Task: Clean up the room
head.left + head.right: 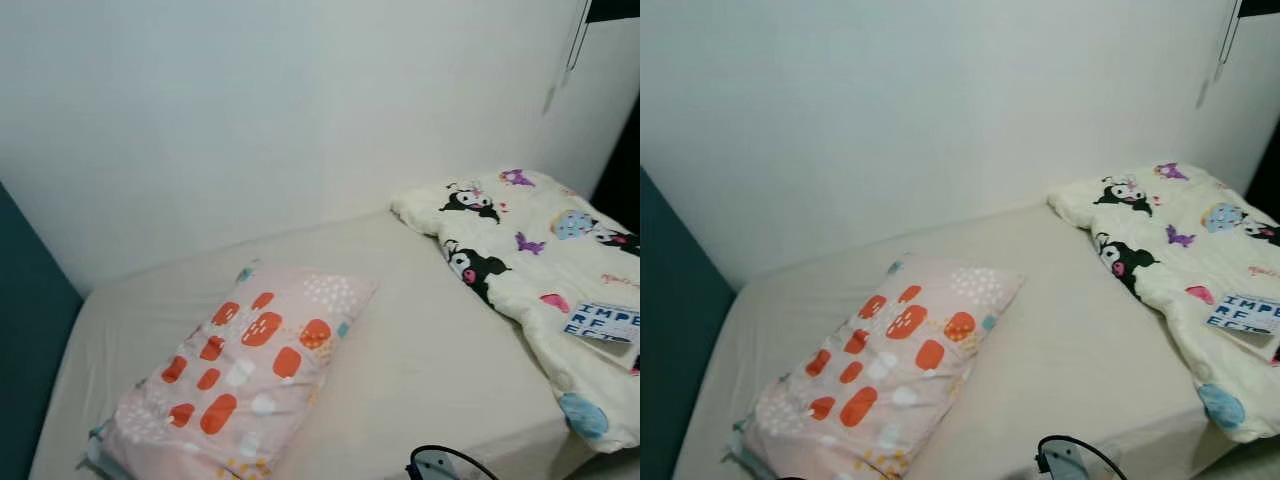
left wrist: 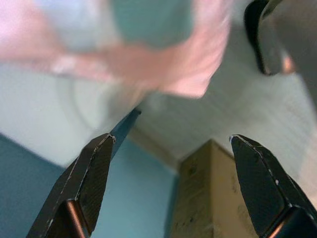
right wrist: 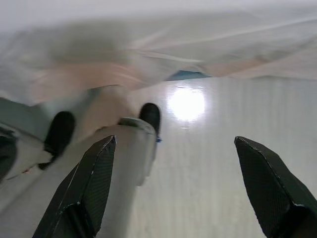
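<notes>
A pillow (image 1: 240, 375) lies on the bed (image 1: 430, 350) at seven o'clock, a blanket (image 1: 540, 270) at three. The left gripper (image 2: 171, 144) and right gripper (image 3: 176, 144) both gape wide, holding nothing.

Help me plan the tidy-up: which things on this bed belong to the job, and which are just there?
Job:
- pink pillow, lying askew
- cartoon-print duvet, bunched at one end
- printed card on the duvet

Just there:
- mattress sheet
- white wall
- teal headboard
</notes>
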Robot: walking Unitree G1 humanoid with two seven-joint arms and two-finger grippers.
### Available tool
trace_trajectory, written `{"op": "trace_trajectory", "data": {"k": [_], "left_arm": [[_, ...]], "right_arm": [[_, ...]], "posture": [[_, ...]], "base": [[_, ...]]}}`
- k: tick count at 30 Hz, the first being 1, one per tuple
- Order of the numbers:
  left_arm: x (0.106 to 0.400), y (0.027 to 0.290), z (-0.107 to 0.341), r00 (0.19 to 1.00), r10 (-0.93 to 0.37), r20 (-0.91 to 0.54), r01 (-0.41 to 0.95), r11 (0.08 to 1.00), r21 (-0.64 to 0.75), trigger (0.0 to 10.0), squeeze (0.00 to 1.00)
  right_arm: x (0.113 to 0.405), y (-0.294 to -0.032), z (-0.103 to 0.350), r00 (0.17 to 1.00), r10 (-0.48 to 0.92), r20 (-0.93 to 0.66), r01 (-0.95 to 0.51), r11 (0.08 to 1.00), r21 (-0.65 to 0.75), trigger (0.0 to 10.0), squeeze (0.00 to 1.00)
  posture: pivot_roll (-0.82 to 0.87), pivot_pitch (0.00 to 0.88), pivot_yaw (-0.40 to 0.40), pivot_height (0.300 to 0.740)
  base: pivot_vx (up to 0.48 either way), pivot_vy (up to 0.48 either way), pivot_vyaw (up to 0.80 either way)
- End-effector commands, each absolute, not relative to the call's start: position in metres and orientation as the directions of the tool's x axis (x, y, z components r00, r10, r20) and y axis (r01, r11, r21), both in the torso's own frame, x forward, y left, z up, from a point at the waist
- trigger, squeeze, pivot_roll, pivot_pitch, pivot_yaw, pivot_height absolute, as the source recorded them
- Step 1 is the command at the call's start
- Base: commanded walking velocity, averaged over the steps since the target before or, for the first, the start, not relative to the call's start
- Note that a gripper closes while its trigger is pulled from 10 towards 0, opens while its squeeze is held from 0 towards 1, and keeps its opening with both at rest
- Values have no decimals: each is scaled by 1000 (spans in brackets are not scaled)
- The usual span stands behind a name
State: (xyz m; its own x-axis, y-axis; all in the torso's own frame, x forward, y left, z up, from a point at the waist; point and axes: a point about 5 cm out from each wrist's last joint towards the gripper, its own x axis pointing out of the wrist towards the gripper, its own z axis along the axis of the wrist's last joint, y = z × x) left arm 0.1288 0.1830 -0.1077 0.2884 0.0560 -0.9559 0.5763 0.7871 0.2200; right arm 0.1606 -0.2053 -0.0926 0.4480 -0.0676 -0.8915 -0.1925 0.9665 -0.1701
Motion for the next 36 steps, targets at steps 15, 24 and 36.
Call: {"op": "trace_trajectory", "data": {"k": [15, 24, 36], "left_arm": [[155, 176, -99, 377, 80, -923, 426, 870, 249, 10000, 0], [212, 193, -70, 516, 148, -844, 265, 909, 322, 10000, 0], [260, 188, -40, 634, 128, -763, 140, 951, 276, 10000, 0]], "right_arm": [[181, -206, -83, 510, -42, -859, -248, 949, -193, 10000, 0], [226, -186, -61, 619, 26, -785, -283, 940, -192, 10000, 0], [228, -204, -58, 618, -58, -784, -75, 988, -132, 10000, 0]], "posture": [[-118, 0, -1, 740], [-120, 0, 12, 740], [-83, 0, 41, 740]], "base": [[0, 0, 0], [0, 0, 322], [0, 0, 787]]}}
